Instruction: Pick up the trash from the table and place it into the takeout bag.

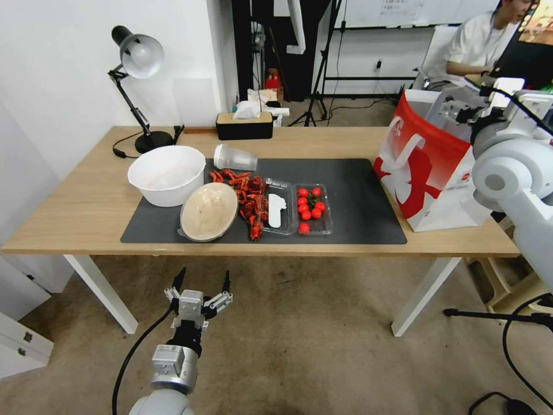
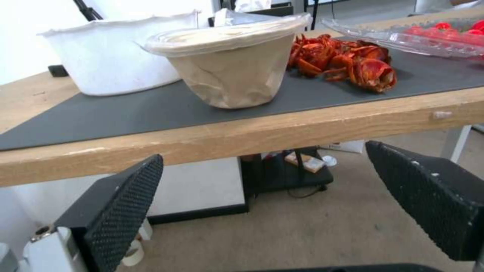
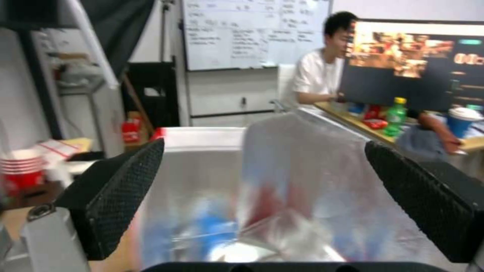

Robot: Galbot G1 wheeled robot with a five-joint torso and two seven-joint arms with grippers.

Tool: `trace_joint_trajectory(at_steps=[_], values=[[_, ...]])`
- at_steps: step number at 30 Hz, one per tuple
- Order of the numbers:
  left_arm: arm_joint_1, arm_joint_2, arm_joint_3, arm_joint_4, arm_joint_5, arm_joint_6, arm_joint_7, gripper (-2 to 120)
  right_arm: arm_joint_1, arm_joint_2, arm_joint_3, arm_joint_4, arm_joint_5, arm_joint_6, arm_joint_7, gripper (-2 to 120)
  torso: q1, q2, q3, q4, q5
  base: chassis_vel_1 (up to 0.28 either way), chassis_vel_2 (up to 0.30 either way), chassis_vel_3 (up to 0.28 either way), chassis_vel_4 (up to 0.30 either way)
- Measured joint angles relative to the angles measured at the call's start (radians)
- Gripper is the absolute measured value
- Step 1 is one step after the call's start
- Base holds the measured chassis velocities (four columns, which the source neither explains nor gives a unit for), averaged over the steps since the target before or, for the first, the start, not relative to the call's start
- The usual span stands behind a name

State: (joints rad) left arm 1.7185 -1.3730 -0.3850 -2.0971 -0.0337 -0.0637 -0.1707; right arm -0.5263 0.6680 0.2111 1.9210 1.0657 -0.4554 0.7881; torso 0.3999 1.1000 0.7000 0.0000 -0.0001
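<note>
On the desk (image 1: 75, 213) before you, a dark grey mat (image 1: 357, 196) carries most of the stock.

Item: white bowl (image 1: 167, 173), at the mat's left end, partly on the bare wood.

Item: round beige dish (image 1: 208, 211), under a clear lid, touching the white bowl's right side and near the front edge. In the left wrist view you see it (image 2: 232, 64) standing upright on the mat, with the bowl (image 2: 108, 56) behind it.

Item: red leftovers (image 1: 247, 199), a loose heap of shells just right of the dish; also seen at (image 2: 348, 60).

Item: clear plastic cup (image 1: 234, 157), lying on its side at the mat's back edge.

Item: clear plastic tray (image 1: 299, 208), two compartments, holding small red tomatoes (image 1: 309, 207) on the right and a white piece on the left.

Item: takeout bag (image 1: 426, 167), red front, white sides, standing upright at the desk's right end, well apart from the tray. Your right wrist view looks down into its foil-lined inside (image 3: 282, 181); blurred red and blue shapes lie at the bottom, too unclear to name.

Item: desk lamp (image 1: 135, 80) and tissue box (image 1: 244, 124), along the back.

Left end effector (image 1: 201, 280): below the desk's front edge, over the floor, fingers spread wide, holding nothing.

Right end effector (image 3: 262, 196): above the bag's mouth, fingers (image 3: 121, 192) spread wide, nothing between them.
</note>
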Motion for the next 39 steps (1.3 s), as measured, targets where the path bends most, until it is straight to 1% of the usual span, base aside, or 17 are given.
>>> trace_joint_trajectory(at_steps=[6, 8, 13, 15, 20, 22, 23, 25, 26, 28, 29, 31, 32, 33, 36, 37, 39], values=[[0.003, -0.001, 0.001, -0.001, 0.000, -0.002, 0.000, 100, -0.053, -0.002, 0.007, 0.077, -0.004, 0.101, -0.115, 100, 0.000, 0.000, 0.000, 0.0001, -0.0001, 0.000, 0.000, 0.000, 0.000], [0.003, -0.001, 0.000, -0.002, 0.000, -0.002, 0.000, 100, -0.072, -0.002, 0.014, 0.095, -0.005, 0.111, -0.140, 100, 0.000, 0.000, 0.000, 0.0002, -0.0001, 0.000, 0.000, 0.000, 0.000], [0.003, 0.000, 0.000, -0.005, -0.001, -0.003, 0.001, 100, -0.234, -0.001, 0.079, 0.177, -0.026, 0.182, -0.257, 100, 0.000, 0.000, 0.000, -0.0002, 0.0001, 0.000, 0.000, 0.000, 0.000], [0.005, -0.001, -0.001, -0.008, -0.004, -0.004, 0.000, 100, -0.330, 0.011, 0.108, 0.199, -0.063, 0.246, -0.327, 100, 0.000, 0.000, 0.000, -0.0003, 0.0002, 0.000, 0.000, 0.000, 0.000], [0.008, -0.001, -0.003, -0.010, -0.005, -0.007, 0.001, 100, -0.439, 0.036, 0.166, 0.221, -0.086, 0.301, -0.390, 100, 0.000, 0.000, 0.000, 0.0003, -0.0001, 0.000, 0.000, 0.000, 0.000], [0.013, -0.001, -0.005, -0.016, -0.005, -0.009, 0.001, 100, -0.581, 0.072, 0.248, 0.251, -0.114, 0.337, -0.462, 100, 0.000, 0.000, 0.000, 0.0000, 0.0000, 0.000, 0.000, 0.000, 0.000], [0.013, -0.001, -0.005, -0.016, -0.005, -0.009, 0.001, 100, -0.581, 0.072, 0.248, 0.251, -0.114, 0.337, -0.462, 100, 0.000, 0.000, 0.000, 0.0000, 0.0000, 0.000, 0.000, 0.000, 0.000], [0.017, 0.003, -0.009, -0.018, -0.006, -0.012, 0.001, 100, -0.731, 0.117, 0.334, 0.275, -0.152, 0.394, -0.534, 100, 0.000, 0.000, 0.000, -0.0004, 0.0002, 0.000, 0.000, 0.000, 0.000], [0.017, 0.003, -0.009, -0.018, -0.006, -0.012, 0.001, 100, -0.731, 0.117, 0.334, 0.275, -0.152, 0.394, -0.534, 100, 0.000, 0.000, 0.000, -0.0004, 0.0002, 0.000, 0.000, 0.000, 0.000], [0.019, 0.005, -0.009, -0.019, -0.007, -0.018, 0.001, 100, -0.855, 0.173, 0.403, 0.288, -0.192, 0.440, -0.605, 100, 0.000, 0.000, 0.000, -0.0001, 0.0000, 0.000, 0.000, 0.000, 0.000], [0.019, 0.005, -0.009, -0.019, -0.007, -0.018, 0.001, 100, -0.855, 0.173, 0.403, 0.288, -0.192, 0.440, -0.605, 100, 0.000, 0.000, 0.000, -0.0001, 0.0000, 0.000, 0.000, 0.000, 0.000], [0.020, 0.006, -0.007, -0.019, -0.007, -0.020, 0.001, 100, -0.931, 0.220, 0.431, 0.289, -0.228, 0.494, -0.653, 100, 0.000, 0.000, 0.000, -0.0003, 0.0002, 0.000, 0.000, 0.000, 0.000], [0.020, 0.006, -0.005, -0.019, -0.007, -0.022, 0.001, 100, -0.986, 0.264, 0.447, 0.289, -0.260, 0.521, -0.693, 100, 0.000, 0.000, 0.000, 0.0001, -0.0001, 0.000, 0.000, 0.000, 0.000], [0.020, 0.006, -0.005, -0.019, -0.007, -0.022, 0.001, 100, -0.986, 0.264, 0.447, 0.289, -0.260, 0.521, -0.693, 100, 0.000, 0.000, 0.000, 0.0001, -0.0001, 0.000, 0.000, 0.000, 0.000], [0.021, 0.007, -0.003, -0.019, -0.007, -0.023, 0.000, 100, -1.082, 0.358, 0.451, 0.281, -0.330, 0.585, -0.760, 100, 0.000, 0.000, 0.000, -0.0003, -0.0001, 0.000, 0.000, 0.000, 0.000], [0.021, 0.007, -0.003, -0.019, -0.007, -0.023, 0.000, 100, -1.082, 0.358, 0.451, 0.281, -0.330, 0.585, -0.760, 100, 0.000, 0.000, 0.000, -0.0003, -0.0001, 0.000, 0.000, 0.000, 0.000], [0.021, 0.007, -0.001, -0.019, -0.007, -0.023, 0.000, 100, -1.121, 0.410, 0.443, 0.265, -0.380, 0.643, -0.793, 100, 0.000, 0.000, 0.000, 0.0000, 0.0000, 0.000, 0.000, 0.000, 0.000]])
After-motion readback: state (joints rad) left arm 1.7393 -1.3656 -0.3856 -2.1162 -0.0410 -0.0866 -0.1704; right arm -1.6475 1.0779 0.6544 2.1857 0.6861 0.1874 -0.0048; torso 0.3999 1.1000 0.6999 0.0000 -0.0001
